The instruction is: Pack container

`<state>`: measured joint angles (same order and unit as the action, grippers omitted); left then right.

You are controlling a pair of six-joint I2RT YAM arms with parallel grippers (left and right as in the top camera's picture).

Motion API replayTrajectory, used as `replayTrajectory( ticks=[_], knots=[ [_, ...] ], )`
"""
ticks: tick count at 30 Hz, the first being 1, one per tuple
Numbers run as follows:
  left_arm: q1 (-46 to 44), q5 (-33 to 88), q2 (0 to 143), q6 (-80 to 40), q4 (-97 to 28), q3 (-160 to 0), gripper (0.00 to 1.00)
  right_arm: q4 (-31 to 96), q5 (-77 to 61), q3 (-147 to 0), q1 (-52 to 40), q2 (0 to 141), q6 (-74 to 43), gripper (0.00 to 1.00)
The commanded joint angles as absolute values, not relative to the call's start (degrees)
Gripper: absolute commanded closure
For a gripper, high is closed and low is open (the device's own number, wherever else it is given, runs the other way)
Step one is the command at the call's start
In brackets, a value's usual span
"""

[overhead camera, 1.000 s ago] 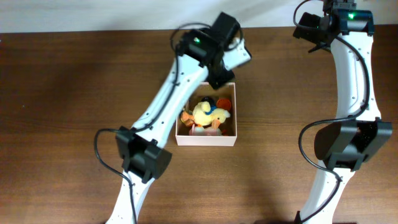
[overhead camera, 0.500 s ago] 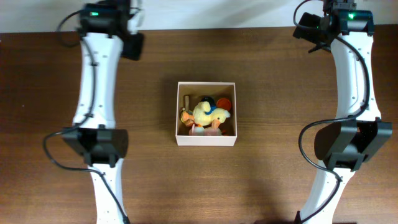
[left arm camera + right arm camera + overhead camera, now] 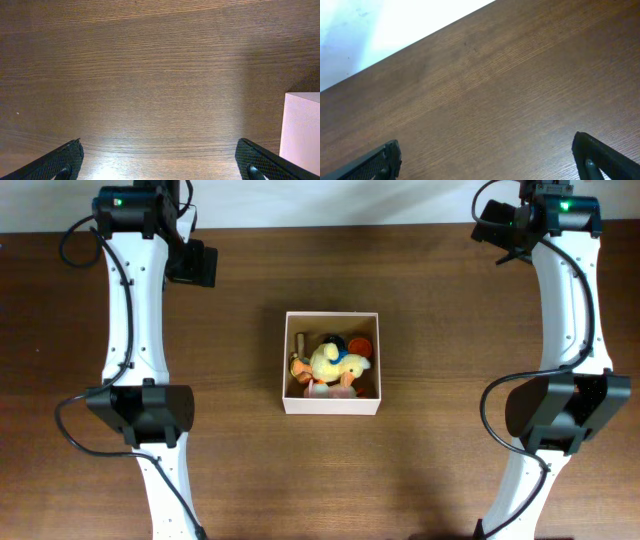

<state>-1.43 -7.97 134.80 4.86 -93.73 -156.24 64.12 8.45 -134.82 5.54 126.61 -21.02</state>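
Your left end effector [image 3: 159, 160], released and empty, sits nearer the container [image 3: 330, 404], which lies to its right.

**One container, two arms, five toys that can be told apart**

There is one table [image 3: 450, 330], and on it one container [image 3: 331, 406]. Two arms reach over the wood: one left arm [image 3: 135, 310] and one right arm [image 3: 570, 300]. The left fingers [image 3: 62, 159] number two and the right fingers [image 3: 375, 162] number two, which makes four.

In the container lie:
- one yellow plush duck [image 3: 327, 363]
- one dark blue piece [image 3: 335, 340]
- one red-orange round piece [image 3: 359, 343]
- one pinkish piece [image 3: 343, 387]
- one brown piece [image 3: 297, 365]

That makes five toys. They overlap, so any lying beneath the others cannot be counted.
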Motion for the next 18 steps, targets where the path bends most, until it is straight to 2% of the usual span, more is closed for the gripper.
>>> replayTrajectory(
  ticks=[1,18],
  knots=[
    [-1.5,-7.7,134.2,4.5,-93.9,-157.2,0.01,64.1,8.3,-134.9,5.3,127.1,-21.7,0.01],
    [-2.0,-7.8,134.2,4.5,-93.9,-157.2,0.01,64.1,8.3,-134.9,5.3,127.1,-21.7,0.01]
  ],
)
